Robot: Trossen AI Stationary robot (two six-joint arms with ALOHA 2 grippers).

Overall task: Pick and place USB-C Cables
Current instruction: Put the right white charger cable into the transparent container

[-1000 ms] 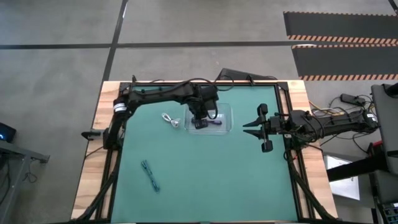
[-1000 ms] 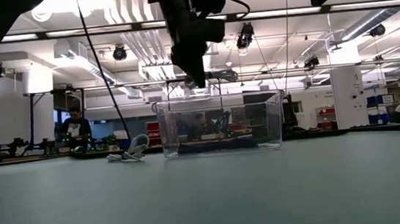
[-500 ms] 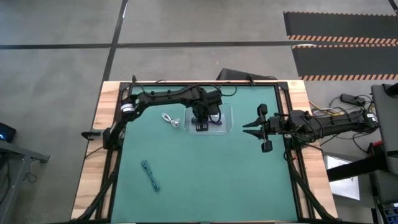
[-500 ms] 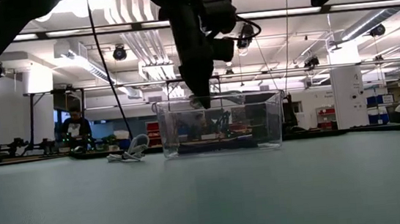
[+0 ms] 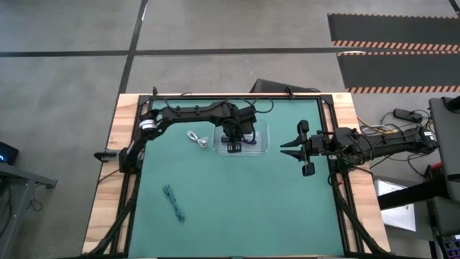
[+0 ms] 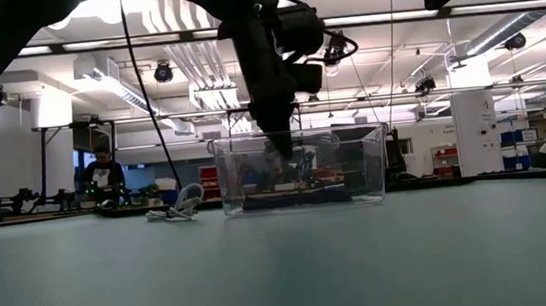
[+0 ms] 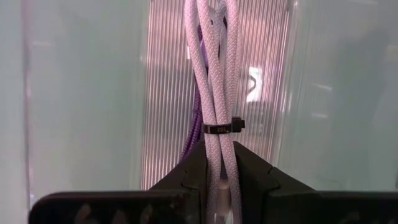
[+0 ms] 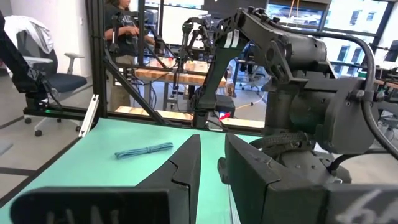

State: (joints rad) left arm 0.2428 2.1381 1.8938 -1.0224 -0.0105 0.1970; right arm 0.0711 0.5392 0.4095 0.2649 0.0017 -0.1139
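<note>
Left gripper (image 7: 214,171) has sunk lower into the clear bin (image 6: 370,164), fingers pinching a white cable bundle (image 7: 214,74) hanging between them.

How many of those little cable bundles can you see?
4: a white one in the left pincer over the clear bin, a dark one inside, white beside it, teal apart.

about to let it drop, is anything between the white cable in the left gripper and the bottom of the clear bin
Only a cable already lying in the clear bin. The left gripper holds the white cable inside the bin, directly over that purple cable on the floor. No lid or other obstacle shows.
</note>
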